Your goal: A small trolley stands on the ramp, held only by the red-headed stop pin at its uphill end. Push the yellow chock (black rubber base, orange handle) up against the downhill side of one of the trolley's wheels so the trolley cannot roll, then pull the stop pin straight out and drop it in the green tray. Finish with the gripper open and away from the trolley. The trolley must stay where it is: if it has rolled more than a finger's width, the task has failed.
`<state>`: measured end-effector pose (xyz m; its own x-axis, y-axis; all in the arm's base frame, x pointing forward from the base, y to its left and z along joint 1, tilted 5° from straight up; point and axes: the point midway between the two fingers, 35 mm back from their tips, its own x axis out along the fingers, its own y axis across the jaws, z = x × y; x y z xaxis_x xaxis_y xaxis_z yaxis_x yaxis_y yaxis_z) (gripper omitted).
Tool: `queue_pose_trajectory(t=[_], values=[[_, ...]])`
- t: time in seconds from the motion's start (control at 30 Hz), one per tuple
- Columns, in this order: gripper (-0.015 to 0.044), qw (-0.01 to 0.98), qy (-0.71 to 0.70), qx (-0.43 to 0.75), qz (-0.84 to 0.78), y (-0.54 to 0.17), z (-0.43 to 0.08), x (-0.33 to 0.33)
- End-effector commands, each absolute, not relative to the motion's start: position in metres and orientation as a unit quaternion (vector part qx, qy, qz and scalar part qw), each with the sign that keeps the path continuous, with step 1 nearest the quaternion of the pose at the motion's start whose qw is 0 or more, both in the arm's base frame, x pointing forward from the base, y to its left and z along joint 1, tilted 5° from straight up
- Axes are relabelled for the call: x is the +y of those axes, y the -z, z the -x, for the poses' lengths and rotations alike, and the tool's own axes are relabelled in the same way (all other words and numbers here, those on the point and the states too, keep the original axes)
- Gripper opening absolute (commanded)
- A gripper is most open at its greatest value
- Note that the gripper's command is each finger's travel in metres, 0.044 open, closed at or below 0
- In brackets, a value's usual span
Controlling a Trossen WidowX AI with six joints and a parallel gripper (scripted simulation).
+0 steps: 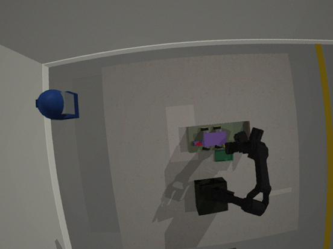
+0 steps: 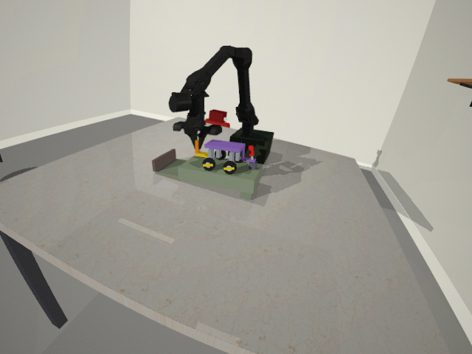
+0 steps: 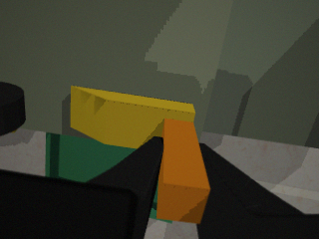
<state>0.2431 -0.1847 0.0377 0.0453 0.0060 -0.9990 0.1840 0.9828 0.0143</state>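
My gripper point(image 1: 227, 147) point(image 2: 197, 146) point(image 3: 176, 148) is shut on the orange handle of the yellow chock point(image 2: 201, 155) point(image 3: 130, 119). The chock appears raised over the ramp's tray-side edge, downhill of the trolley; its black base is hidden. The purple trolley point(image 1: 214, 138) point(image 2: 225, 145) stands on the green ramp point(image 1: 235, 127) point(image 2: 217, 181) point(image 3: 120, 40). One dark wheel point(image 3: 10, 107) shows at the wrist view's left edge, apart from the chock. The red-headed stop pin point(image 1: 199, 143) point(image 2: 251, 150) stands upright at the uphill end. The green tray point(image 1: 223, 156) point(image 3: 90, 155) lies beside the ramp, partly behind the chock in the wrist view.
A brown end board point(image 2: 164, 160) stands across the ramp's downhill end. The arm's dark base block point(image 1: 210, 200) point(image 2: 262, 138) stands beyond the tray. A red block point(image 2: 217, 116) shows beside the wrist. Pale strips mark the table point(image 2: 266, 266).
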Motion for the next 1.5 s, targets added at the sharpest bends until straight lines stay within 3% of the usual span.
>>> queue_pose_trajectory(t=[0.0, 1.1, 1.33, 1.47], values=[[0.0, 0.72, 0.062, 0.687, -0.071, -0.038, -0.244, -0.181], [0.0, 0.72, 0.062, 0.688, -0.069, -0.04, -0.249, -0.159], [0.0184, 0.72, 0.062, 0.688, -0.069, -0.04, -0.249, -0.159], [0.019, 0.72, 0.062, 0.687, -0.069, -0.045, -0.249, -0.16]])
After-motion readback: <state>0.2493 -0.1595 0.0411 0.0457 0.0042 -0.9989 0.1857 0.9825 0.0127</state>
